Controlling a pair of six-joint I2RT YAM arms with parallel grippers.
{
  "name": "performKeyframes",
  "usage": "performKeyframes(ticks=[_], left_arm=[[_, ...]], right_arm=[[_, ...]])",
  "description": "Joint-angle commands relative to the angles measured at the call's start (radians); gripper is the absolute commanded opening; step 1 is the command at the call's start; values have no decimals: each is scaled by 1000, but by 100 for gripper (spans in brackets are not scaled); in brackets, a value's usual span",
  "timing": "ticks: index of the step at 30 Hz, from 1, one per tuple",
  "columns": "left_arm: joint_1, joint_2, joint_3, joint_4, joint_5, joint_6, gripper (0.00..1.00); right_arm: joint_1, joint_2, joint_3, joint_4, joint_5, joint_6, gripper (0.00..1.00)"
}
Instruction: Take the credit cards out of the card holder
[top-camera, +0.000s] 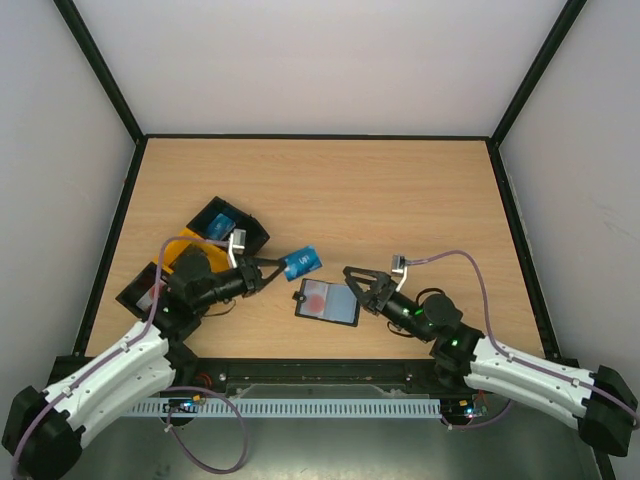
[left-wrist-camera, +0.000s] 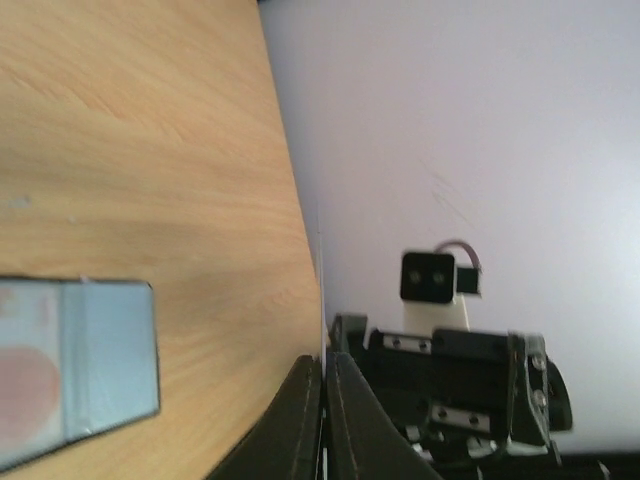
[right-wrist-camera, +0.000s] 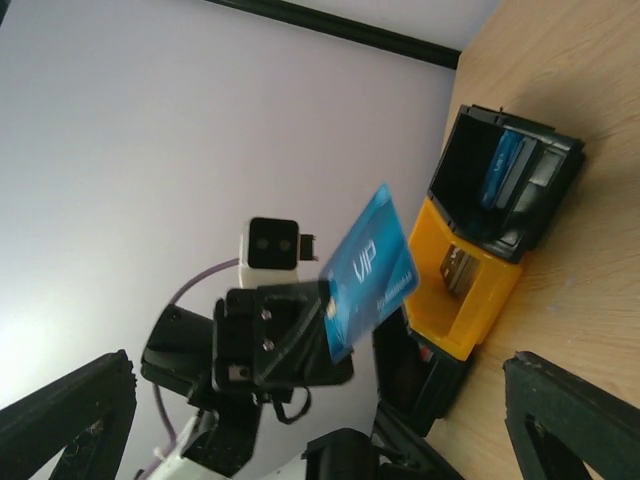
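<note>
L gripper (top-camera: 278, 268) clamped shut on blue card (top-camera: 302, 262), held in the air at its tips, so 1 card is out. Card holder (top-camera: 328, 302) lies flat just past it. Red card (top-camera: 318, 297) sits inside, prob. 1 left. R gripper (top-camera: 358, 287) spread wide, empty, beside holder's edge.

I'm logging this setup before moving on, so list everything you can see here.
blue cards: two, blue, one held above the table, one in the black tray
red card: one, pink-red, inside the holder
holder: one, black with grey-blue panel, flat on the table, front centre
trays: one cluster, black and orange, table's left
table: one, light wood
left gripper: shut on a blue card
right gripper: open, at the holder's right edge
</note>
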Motion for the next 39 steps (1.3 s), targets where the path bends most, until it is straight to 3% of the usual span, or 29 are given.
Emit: performKeyframes(ticks=[1, 12, 17, 27, 39], left_arm=[[82, 27, 99, -122, -16, 94, 3], [387, 124, 280, -436, -64, 256, 3], [510, 217, 336, -506, -115, 306, 3], [584, 361, 417, -569, -317, 324, 3], [619, 553, 492, -557, -398, 316, 2]], right_arm=[[-1, -94, 0, -187, 53, -71, 98], [-2, -178, -4, -273, 69, -76, 98], [-1, -175, 11, -286, 69, -84, 98], [-2, -157, 10, -272, 96, -100, 98], [-2, -150, 8, -232, 82, -99, 98]])
